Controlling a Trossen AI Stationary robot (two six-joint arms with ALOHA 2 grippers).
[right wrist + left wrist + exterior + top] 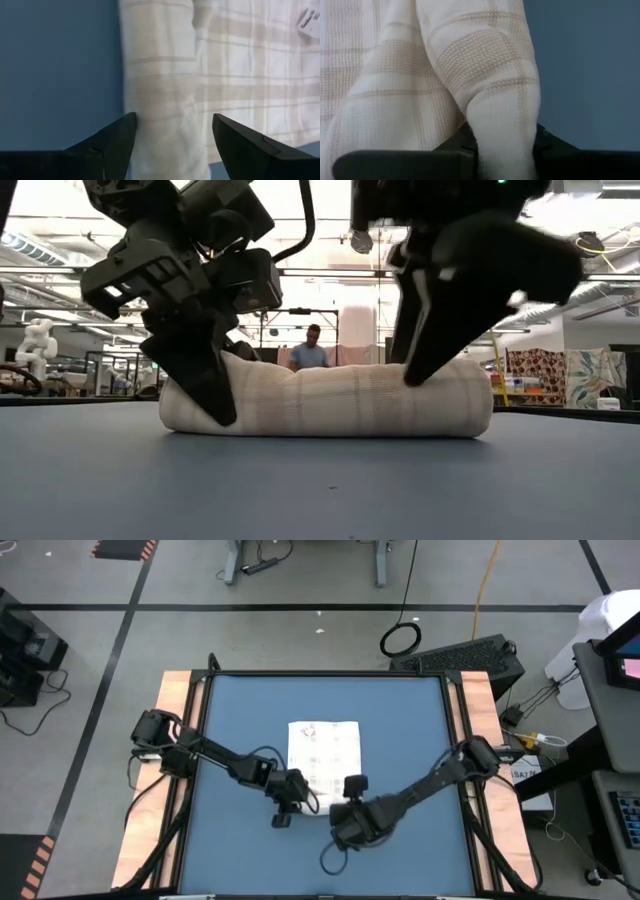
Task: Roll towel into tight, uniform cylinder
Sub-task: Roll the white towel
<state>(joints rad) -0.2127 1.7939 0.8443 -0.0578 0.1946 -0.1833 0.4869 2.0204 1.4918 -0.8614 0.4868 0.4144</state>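
The white towel with faint checked lines (323,748) lies on the blue mat (400,730). Its far part is flat and its near part is rolled into a cylinder (330,400) that rests on the mat. My left gripper (292,802) is at the roll's left end and is shut on it. It also shows in the low view (215,395). My right gripper (352,790) is open over the roll's right part, with one finger on each side of the roll (165,100). A small printed mark (306,20) sits on the flat part. My left gripper pinches the roll's left end (502,125) between its two fingers, which come from above and slant down. The bunched cloth runs back between the fingers. The roll lies on the mat. My right gripper is above the roll's right part. One fingertip (415,370) is in the air above the roll's near side (440,385). The other finger is farther back and does not touch the roll either.
Wooden side rails (170,710) border the mat at left and right. Bare blue mat lies on every side of the towel. A person (312,350) sits far off in the room behind the table.
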